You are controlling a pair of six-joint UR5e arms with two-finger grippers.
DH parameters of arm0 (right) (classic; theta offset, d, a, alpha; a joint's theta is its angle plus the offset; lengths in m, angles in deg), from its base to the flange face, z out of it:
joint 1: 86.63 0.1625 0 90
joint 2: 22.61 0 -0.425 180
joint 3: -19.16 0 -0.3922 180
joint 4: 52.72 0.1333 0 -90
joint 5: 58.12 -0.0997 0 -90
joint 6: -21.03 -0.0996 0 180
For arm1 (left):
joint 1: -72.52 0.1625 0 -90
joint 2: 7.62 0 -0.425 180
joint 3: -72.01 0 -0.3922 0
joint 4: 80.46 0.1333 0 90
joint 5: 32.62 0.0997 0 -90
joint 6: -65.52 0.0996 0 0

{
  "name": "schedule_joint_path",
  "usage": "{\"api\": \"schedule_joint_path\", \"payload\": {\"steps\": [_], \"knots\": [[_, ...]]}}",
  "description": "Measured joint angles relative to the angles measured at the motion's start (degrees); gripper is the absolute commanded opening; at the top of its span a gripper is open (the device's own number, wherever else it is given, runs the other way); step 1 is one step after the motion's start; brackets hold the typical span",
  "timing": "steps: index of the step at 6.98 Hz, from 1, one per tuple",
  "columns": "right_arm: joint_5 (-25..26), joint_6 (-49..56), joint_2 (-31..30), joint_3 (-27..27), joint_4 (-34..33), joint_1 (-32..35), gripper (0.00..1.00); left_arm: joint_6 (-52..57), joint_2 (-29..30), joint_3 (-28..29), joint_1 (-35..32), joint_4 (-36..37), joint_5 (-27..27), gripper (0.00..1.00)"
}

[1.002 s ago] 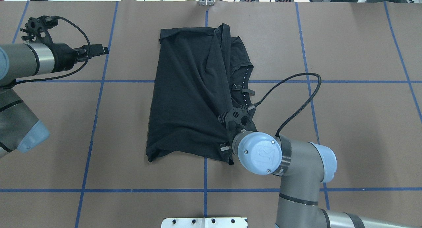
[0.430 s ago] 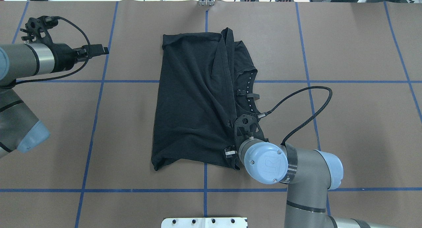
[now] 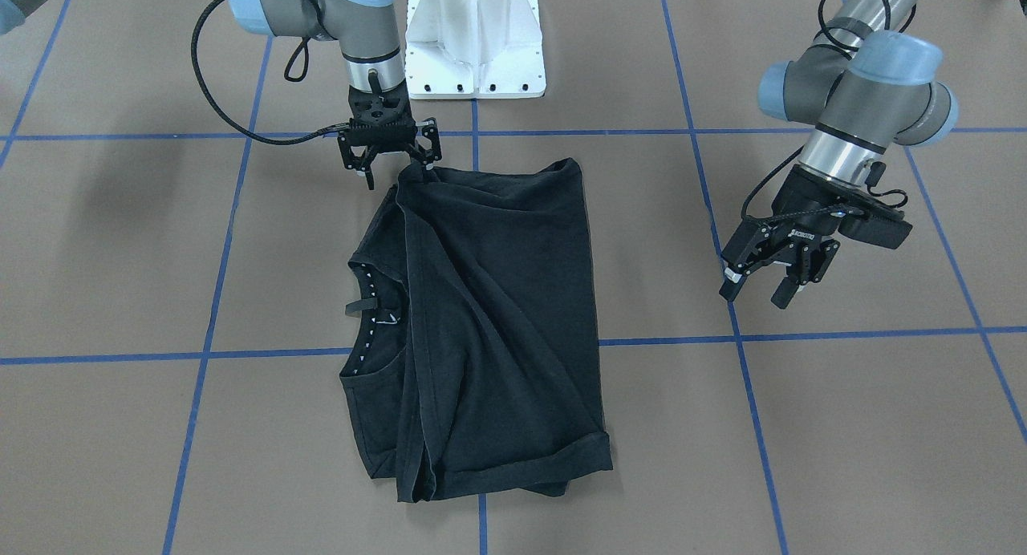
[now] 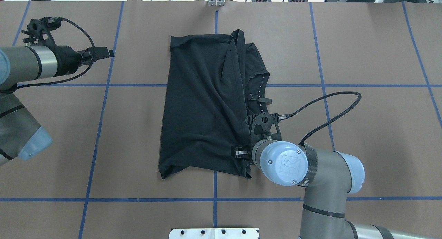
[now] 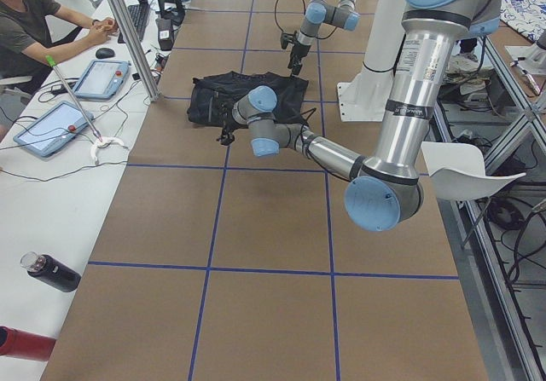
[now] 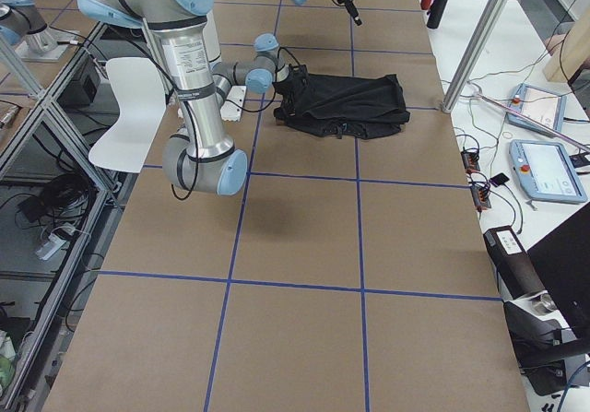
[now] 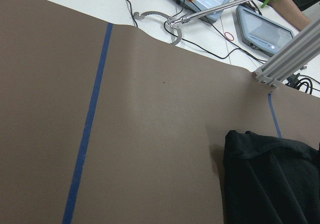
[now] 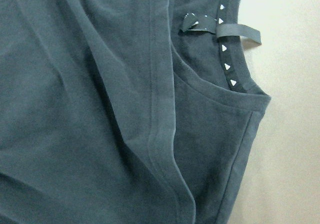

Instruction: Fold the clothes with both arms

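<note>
The clothes, a black T-shirt (image 4: pixel 200 104), lie folded lengthwise in the middle of the table, also seen from across it (image 3: pixel 497 314). The collar with white triangle marks (image 3: pixel 365 290) peeks out on the robot's right side. My right gripper (image 3: pixel 395 168) points down at the shirt's near right corner, fingers spread open, one fingertip (image 3: pixel 425 164) touching the hem. The right wrist view shows the shirt's folded hem (image 8: pixel 160 134) and collar (image 8: pixel 227 68) close up. Well away from the shirt, my left gripper (image 3: pixel 754 292) hovers open and empty at the far left (image 4: pixel 109 53).
The white pedestal base (image 3: pixel 473 42) stands behind the shirt's near edge. An aluminium post (image 7: pixel 290 58), touch panels (image 6: pixel 539 108) and cables line the table's far side, where a person (image 5: pixel 34 31) sits. Two bottles (image 5: pixel 51 272) lie near that side.
The shirt first slid toward the robot's right with the right gripper, then stayed put. The right wrist shifted a little further right and forward. The left arm has not moved.
</note>
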Motion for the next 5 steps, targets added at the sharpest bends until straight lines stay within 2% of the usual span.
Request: {"api": "schedule_joint_path", "payload": {"steps": [3,5], "knots": [[2.9,-36.3,-1.5,-0.3,6.5,-1.2,0.98,0.0,0.1,-0.1,0.0,0.0,0.0,1.0],[3.6,-48.9,-1.8,0.1,7.4,-2.3,0.94,0.0,0.1,-0.1,0.0,0.0,0.0,1.0]]}}
